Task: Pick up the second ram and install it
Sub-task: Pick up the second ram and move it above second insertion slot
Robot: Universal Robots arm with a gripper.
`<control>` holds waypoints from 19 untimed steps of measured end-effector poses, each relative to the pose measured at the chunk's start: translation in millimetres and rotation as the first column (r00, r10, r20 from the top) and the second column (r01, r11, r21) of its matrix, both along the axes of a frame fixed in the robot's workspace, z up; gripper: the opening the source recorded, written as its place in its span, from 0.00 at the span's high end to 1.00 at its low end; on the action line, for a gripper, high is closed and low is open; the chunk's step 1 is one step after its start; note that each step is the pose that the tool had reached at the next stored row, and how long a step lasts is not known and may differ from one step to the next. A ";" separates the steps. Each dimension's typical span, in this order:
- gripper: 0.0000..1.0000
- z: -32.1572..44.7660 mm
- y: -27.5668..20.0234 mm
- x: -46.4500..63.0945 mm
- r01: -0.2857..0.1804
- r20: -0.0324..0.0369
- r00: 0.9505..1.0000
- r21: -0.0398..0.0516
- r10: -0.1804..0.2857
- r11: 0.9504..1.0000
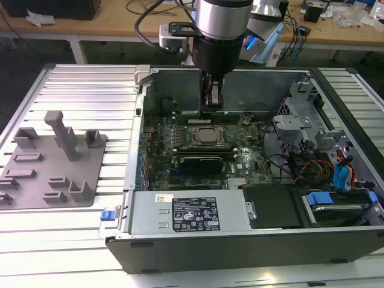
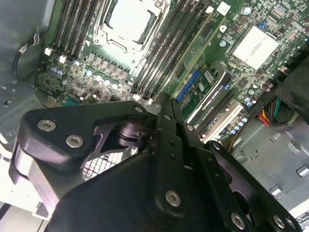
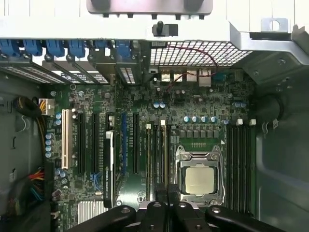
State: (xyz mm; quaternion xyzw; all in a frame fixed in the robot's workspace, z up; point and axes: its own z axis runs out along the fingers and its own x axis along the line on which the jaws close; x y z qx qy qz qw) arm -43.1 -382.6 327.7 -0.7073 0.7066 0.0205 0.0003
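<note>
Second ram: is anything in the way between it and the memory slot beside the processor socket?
Nothing visible. The gripper, jaws shut, appears to hold the second ram edge-on directly over the memory slots beside the processor socket; no cable crosses there.

We see a lab. An open computer case (image 1: 180, 252) lies on a slotted metal table (image 1: 90, 84); a cable-strewn workbench (image 1: 108, 27) crosses the frame's top.
</note>
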 end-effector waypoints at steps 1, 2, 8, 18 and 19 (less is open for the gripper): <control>0.91 -1.8 0.0 0.0 0.000 0.000 1.000 0.000 0.000 1.000; 0.91 -3.0 0.1 0.1 0.000 0.000 1.000 0.000 0.000 1.000; 0.91 -14.0 0.2 1.2 0.001 0.000 1.000 0.000 -0.001 1.000; 0.91 -32.4 4.5 5.3 0.020 0.000 1.000 -0.002 -0.020 1.000; 0.91 -32.5 4.6 5.3 0.020 0.000 1.000 -0.002 -0.020 1.000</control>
